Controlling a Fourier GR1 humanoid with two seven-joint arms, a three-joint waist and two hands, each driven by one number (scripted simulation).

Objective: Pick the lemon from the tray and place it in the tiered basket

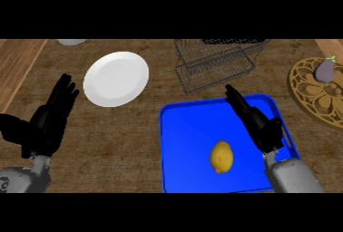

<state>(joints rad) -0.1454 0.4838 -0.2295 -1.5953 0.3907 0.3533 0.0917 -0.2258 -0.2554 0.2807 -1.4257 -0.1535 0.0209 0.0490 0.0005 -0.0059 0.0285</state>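
Counter [140, 136], tiered basket [218, 63] top cropped.

Single head view, steeply downward onto counter [134, 131] — forearms entering below

We see our left hand [46, 118] at the left of the frame, open, its fingers straight and pointing toward the upper right, the thumb spread out toward the left edge. Its grey forearm [25, 177] comes in from the lower left corner. Our right hand [254, 120] sits right of centre, also open, fingers straight and held together, slanting up toward the upper left of the frame. Its grey forearm [295, 176] rises from the lower right and meets the black hand at the wrist. Both hands hold nothing, and they are well apart from each other.
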